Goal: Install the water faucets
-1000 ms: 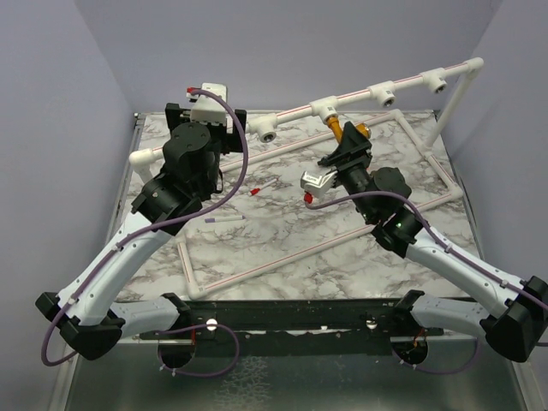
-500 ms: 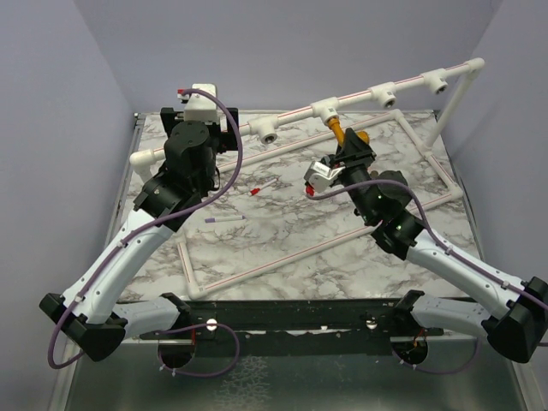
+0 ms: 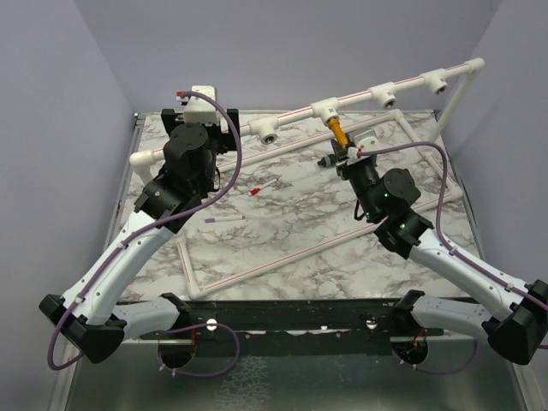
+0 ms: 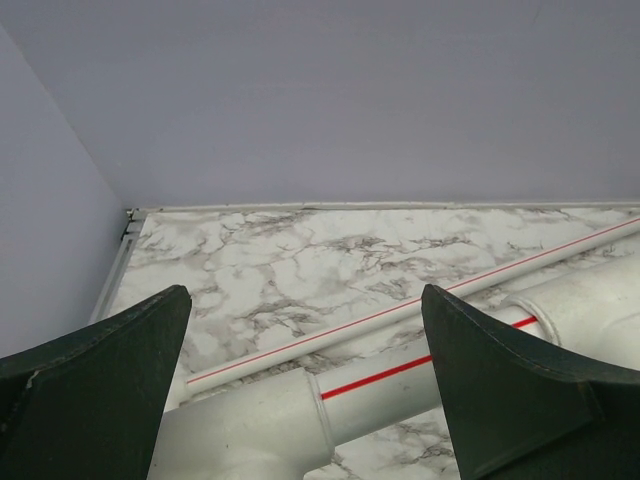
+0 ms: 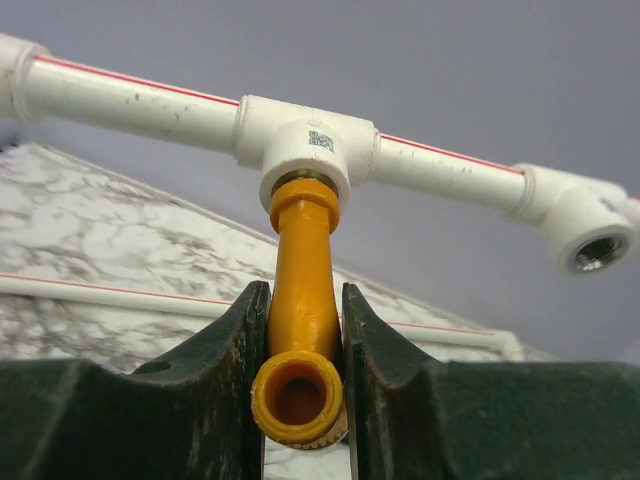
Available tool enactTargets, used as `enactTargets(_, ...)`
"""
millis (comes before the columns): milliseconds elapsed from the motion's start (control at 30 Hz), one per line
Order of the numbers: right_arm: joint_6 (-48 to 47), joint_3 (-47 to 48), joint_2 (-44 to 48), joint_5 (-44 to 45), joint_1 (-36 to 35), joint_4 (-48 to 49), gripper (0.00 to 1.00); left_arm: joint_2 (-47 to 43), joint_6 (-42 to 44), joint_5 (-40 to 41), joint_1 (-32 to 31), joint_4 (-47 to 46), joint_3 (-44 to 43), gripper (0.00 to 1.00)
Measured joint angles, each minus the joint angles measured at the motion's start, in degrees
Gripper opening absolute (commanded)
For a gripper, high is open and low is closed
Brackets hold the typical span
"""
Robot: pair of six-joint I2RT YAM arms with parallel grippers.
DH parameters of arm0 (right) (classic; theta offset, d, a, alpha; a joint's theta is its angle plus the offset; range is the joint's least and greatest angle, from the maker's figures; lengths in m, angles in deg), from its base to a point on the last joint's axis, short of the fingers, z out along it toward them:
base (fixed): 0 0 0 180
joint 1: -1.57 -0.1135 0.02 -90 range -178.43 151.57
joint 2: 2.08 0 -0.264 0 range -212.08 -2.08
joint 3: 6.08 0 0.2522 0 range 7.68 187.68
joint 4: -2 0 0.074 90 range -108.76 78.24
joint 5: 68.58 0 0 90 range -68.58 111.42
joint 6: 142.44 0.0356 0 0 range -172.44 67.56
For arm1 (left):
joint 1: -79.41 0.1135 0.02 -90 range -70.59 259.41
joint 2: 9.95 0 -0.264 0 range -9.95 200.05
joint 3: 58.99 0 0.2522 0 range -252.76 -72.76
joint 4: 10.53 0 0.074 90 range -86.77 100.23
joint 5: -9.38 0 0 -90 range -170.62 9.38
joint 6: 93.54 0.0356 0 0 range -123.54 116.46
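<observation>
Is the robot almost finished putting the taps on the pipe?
Not yet. One orange faucet sits in a tee socket, gripped by the right gripper; whether it is fully tight I cannot tell. The left gripper is open near the white pipe. The other sockets look empty, and no more faucets show.

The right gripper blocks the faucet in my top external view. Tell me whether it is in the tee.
Observer: Right wrist view: the orange faucet has its upper end in the mouth of the tee socket, and the right gripper is shut on its body.
Operator: Report the next one along.
Observer: The neighbouring socket is empty, with its inner threads bare.
Operator: Now the other arm.
Observer: Left wrist view: the left gripper is open, with a red-striped white pipe showing between its fingers.
</observation>
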Motion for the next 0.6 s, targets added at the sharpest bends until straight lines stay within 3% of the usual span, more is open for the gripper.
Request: enactTargets(600,72.65,0.5,0.66,11.65,0.0,-4.02,0.0,-2.47,0.98,-2.67,-0.09,-2.08,2.95,0.99)
